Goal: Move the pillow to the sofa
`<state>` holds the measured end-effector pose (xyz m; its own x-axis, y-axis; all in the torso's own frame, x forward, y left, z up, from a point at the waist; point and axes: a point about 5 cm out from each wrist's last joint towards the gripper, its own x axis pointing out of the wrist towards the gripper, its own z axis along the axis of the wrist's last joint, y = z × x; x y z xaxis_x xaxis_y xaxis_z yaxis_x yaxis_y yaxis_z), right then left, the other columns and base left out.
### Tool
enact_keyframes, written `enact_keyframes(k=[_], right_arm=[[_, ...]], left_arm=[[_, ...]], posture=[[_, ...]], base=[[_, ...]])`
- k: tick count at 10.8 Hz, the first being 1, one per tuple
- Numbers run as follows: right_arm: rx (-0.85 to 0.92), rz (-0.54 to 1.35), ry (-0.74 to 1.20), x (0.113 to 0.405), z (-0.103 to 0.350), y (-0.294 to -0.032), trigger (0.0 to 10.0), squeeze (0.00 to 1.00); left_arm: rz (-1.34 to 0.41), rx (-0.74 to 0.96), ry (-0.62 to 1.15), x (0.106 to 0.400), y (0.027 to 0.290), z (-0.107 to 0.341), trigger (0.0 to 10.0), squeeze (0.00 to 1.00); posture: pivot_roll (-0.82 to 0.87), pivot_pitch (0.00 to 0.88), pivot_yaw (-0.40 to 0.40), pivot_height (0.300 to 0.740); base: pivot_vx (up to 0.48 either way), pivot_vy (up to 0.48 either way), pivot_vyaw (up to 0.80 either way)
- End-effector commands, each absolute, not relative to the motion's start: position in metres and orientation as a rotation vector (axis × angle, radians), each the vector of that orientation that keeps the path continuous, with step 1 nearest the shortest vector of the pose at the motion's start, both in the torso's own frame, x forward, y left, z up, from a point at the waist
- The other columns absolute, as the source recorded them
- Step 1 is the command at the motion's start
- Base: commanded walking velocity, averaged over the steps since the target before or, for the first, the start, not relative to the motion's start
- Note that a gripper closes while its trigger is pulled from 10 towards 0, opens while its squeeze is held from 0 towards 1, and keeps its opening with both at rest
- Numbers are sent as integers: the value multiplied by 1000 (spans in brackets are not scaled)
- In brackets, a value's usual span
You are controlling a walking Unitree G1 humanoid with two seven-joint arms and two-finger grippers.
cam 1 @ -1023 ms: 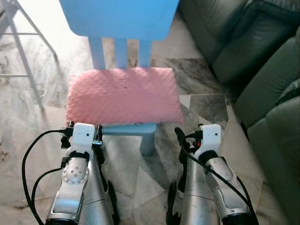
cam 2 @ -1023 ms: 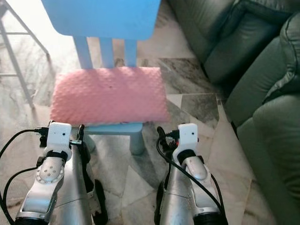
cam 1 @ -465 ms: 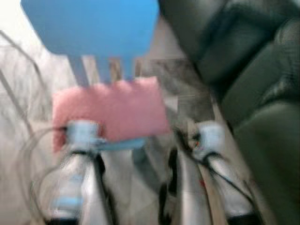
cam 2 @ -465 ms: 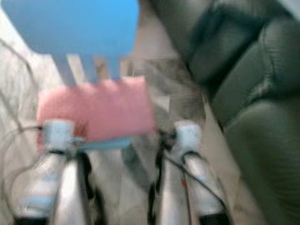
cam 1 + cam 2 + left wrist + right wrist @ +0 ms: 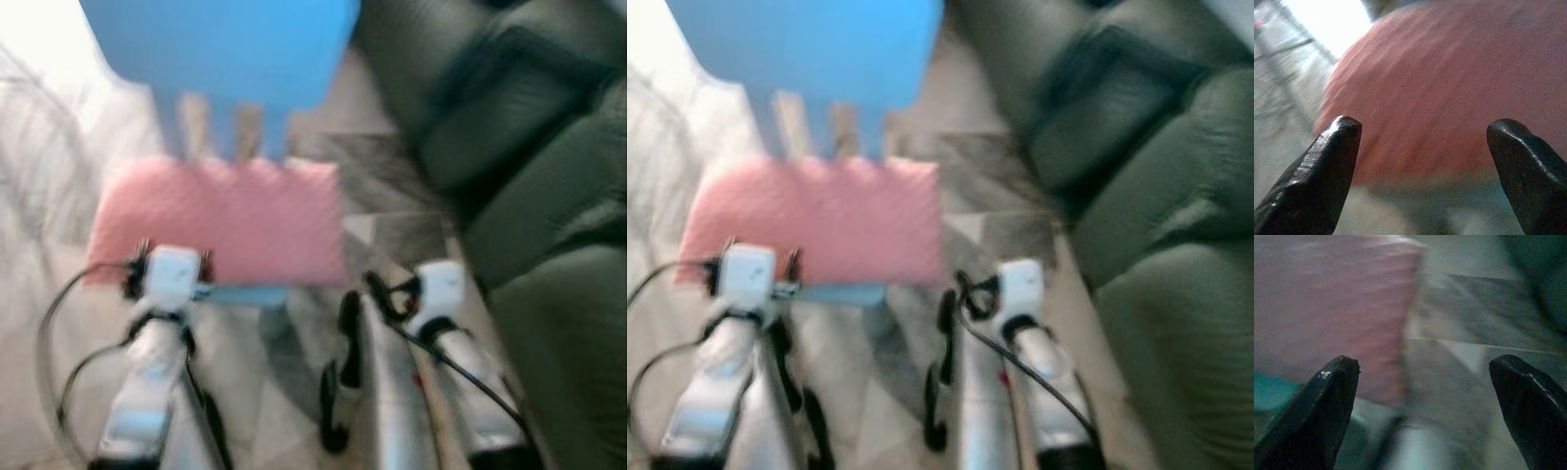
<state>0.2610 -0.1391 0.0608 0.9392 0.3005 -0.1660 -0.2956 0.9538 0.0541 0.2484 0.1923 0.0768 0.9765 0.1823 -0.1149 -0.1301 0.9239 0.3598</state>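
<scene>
A pink pillow (image 5: 220,220) lies flat on the seat of a small blue chair (image 5: 230,44). A dark green sofa (image 5: 529,166) runs along the right side. My left gripper (image 5: 1422,142) is open, its fingers spread just in front of the pillow's near left edge with pink fabric (image 5: 1449,88) between and beyond them. My right gripper (image 5: 1422,382) is open too, held off the pillow's right end (image 5: 1327,318), with the marble floor (image 5: 1469,347) beyond it. Both arms reach forward in the eye views, which are blurred.
The chair's blue backrest rises behind the pillow on three slats. Marble floor (image 5: 294,392) spreads under the chair and between it and the sofa. A pale metal frame blurs at the far left.
The whole picture has shifted and stays blurred, so the camera is moving. The left arm now sits closer to the pillow's near edge. The pillow itself has not moved.
</scene>
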Motion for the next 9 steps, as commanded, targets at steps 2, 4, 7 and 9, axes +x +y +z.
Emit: enact_keyframes(k=[2, 4, 7, 9], right_arm=[[35, 315, 216, 256, 56, -140, 10000, 0], [69, 332, 224, 266, 65, -135, 10000, 0], [33, 372, 171, 299, 86, -136, 10000, 0], [7, 409, 159, 314, 92, -133, 10000, 1000]], left_arm=[[175, 372, 149, 246, 195, 81, 10000, 0], [156, 358, 105, 252, 201, 93, 10000, 0], [186, 337, 0, 286, 214, 122, 10000, 1000], [223, 346, -36, 308, 215, 135, 10000, 1000]], posture=[[-11, 312, -78, 450], [-7, 373, -82, 450], [-9, 416, -97, 450], [-3, 440, -100, 450]], base=[[0, 0, 800], [0, 0, 0], [0, 0, 0], [0, 0, 0]])
